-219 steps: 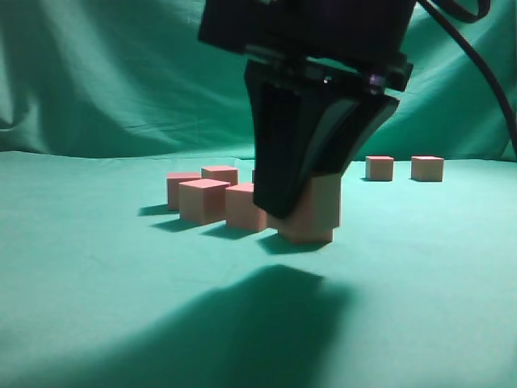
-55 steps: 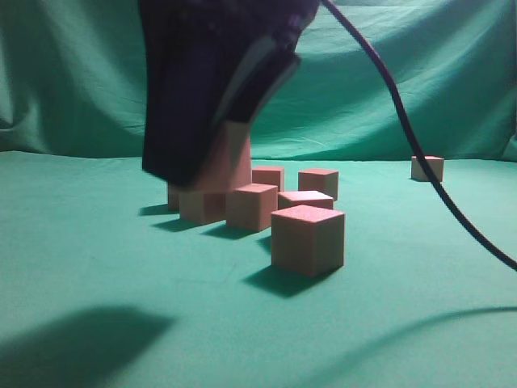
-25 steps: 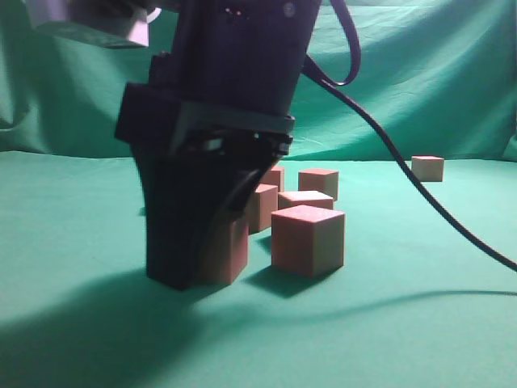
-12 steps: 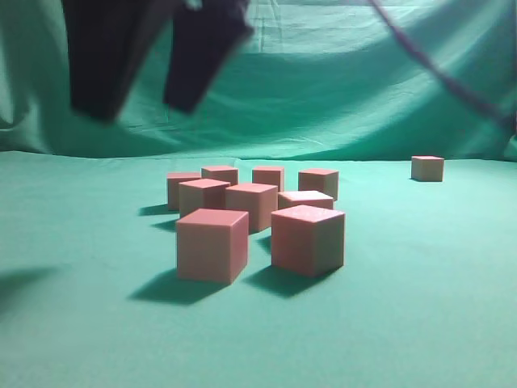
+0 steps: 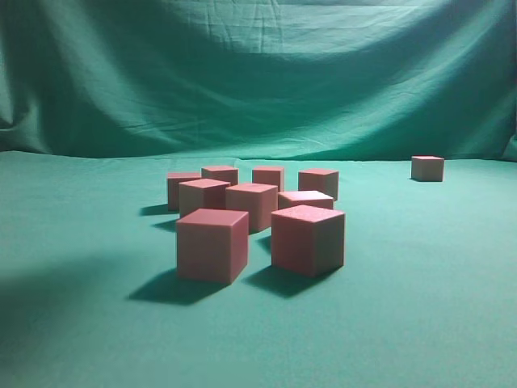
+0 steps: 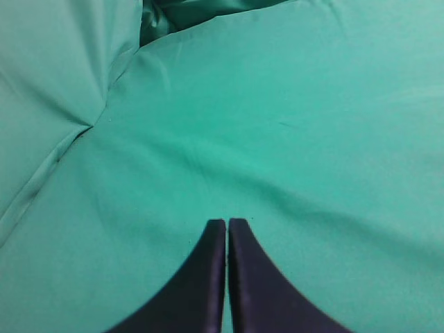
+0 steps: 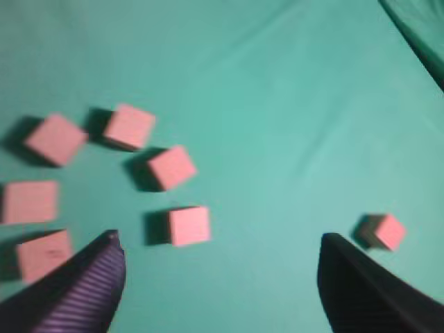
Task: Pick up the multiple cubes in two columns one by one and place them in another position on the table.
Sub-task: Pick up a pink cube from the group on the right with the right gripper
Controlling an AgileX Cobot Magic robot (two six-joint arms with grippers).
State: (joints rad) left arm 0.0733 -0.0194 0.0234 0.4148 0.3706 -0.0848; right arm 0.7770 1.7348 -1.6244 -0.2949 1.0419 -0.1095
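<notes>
Several pinkish-red cubes [image 5: 252, 204] stand grouped on the table [image 5: 420, 315]. The two nearest are the front left cube [image 5: 212, 245] and the front right cube [image 5: 308, 239]. One lone cube [image 5: 427, 168] sits far back on the right. Neither gripper shows in the exterior view. My right gripper [image 7: 218, 244] hangs high above the table, open and holding nothing. Under it lie several cubes [image 7: 189, 225] and, off to the right, the lone cube [image 7: 383, 231]. My left gripper [image 6: 227, 223] is shut and empty over bare cloth.
A wrinkled green cloth backdrop [image 5: 258, 73] closes off the back of the table. Folds of that cloth [image 6: 76, 125] lie to the left of the left gripper. Open cloth stretches to the right of the group, between it and the lone cube.
The right gripper has opened, risen off the front left cube and left the exterior view. That cube now stands free on the table. The other cubes have not moved.
</notes>
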